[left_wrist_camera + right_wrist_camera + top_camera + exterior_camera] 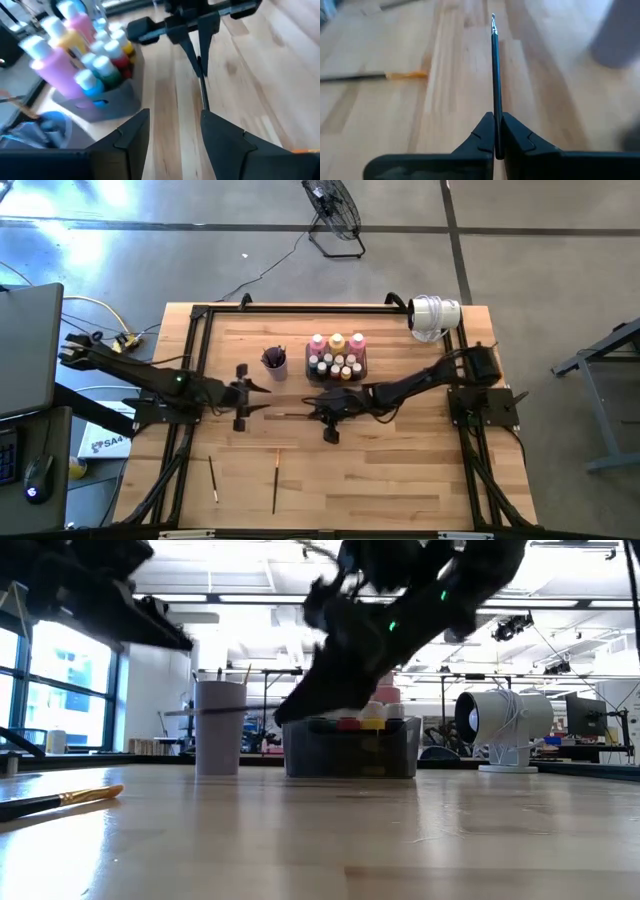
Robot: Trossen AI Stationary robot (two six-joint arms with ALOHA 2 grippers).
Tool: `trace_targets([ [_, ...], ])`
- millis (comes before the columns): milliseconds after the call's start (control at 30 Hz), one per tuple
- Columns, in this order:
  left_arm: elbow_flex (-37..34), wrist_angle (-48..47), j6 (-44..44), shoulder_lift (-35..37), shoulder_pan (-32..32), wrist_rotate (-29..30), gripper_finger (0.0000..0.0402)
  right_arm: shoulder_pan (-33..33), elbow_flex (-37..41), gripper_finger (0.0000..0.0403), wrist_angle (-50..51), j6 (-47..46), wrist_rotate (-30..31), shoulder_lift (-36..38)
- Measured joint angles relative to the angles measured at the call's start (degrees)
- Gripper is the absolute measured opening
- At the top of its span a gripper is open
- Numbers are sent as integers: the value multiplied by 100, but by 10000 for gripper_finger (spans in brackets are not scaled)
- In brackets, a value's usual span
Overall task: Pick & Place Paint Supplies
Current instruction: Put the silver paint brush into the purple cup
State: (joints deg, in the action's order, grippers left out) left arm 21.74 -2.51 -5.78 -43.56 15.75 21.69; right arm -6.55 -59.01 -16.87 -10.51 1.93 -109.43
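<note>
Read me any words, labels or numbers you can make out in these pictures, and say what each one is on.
"SA4": on a white box lying off the table's left edge, high view; its text is cut off by the left arm's frame.
Paint bottles in the tray: any labels are too blurred to read.
Nothing else legible.

Grey concrete floor (560,240) around my station, marked with dark seam lines. Black floor fan (334,212) stands beyond the far edge of the butcher-block table (400,480), its cable trailing across the floor. White fan unit (434,315) sits on the far right corner of the table. From table height I see tall windows (60,690) at left, bright ceiling strip lights (270,598), and cluttered benches behind.
</note>
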Motion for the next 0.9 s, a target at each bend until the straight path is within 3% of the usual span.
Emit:
trace_targets([
  [167, 0, -411, 2, 968, 0, 55, 170, -230, 3, 4, 907, 365, 695, 869],
  [300, 0, -352, 22, 1555, 0, -208, 170, -465, 0, 4, 844, 729, 1219, 1273],
  [633, 0, 967, -12, 2302, 0, -1687, 170, -935, 3, 4, -1111, 2202, 1773, 1344],
  [900, 0, 1670, -140, 2286, 0, -1897, 170, -910, 3, 4, -2309, 2740, 1751, 1347],
])
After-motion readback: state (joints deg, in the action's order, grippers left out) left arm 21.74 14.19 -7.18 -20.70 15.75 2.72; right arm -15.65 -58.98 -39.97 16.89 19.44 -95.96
